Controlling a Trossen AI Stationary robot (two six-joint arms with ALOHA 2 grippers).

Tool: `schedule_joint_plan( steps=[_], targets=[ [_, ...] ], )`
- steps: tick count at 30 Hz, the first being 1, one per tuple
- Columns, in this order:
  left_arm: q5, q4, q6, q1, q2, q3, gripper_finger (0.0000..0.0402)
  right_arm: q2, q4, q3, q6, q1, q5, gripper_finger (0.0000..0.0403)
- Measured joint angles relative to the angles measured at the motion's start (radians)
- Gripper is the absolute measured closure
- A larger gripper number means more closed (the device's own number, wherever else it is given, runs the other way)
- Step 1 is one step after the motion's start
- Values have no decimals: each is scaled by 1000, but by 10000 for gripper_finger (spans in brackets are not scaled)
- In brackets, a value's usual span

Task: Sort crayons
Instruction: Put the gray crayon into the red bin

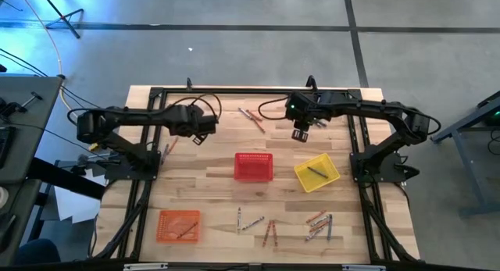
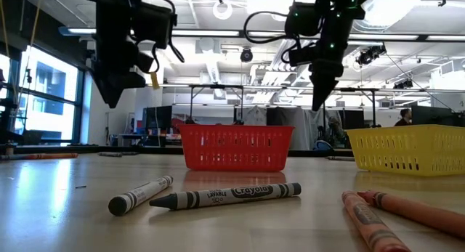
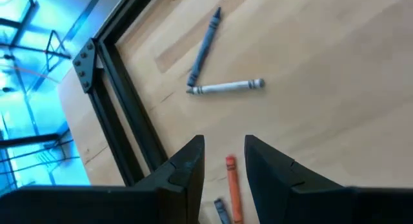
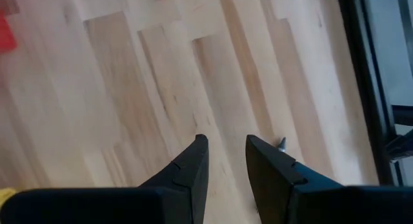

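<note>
Above the table's far left, the left gripper (image 1: 198,135) hangs empty, fingers narrowly parted over an orange crayon (image 3: 231,185); a misaligned descent could knock it away. Most crayons (image 1: 316,224) lie along the near edge. Further right, the right gripper (image 1: 301,133) hovers likewise, holding nothing.

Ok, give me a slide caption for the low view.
Loose crayons lie before red basket and yellow basket; both arms hang above.
</note>
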Motion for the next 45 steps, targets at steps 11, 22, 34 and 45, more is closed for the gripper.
schedule_joint_plan(
  steps=[11, 22, 34, 45],
  targets=[
    [7, 7, 290, 134, 0, 0, 303, 0, 14, 0, -26, -53, 0, 306],
    [116, 148, 1003, 251, 0, 0, 303, 0, 8, 0, -16, -70, 1, 306],
    [366, 259, 1288, 414, 27, -1, 303, 0, 4, 0, -15, -70, 0, 306],
    [411, 248, 1361, 493, 160, -1, 310, 0, -1, 0, -3, -70, 0, 306]
  ],
)
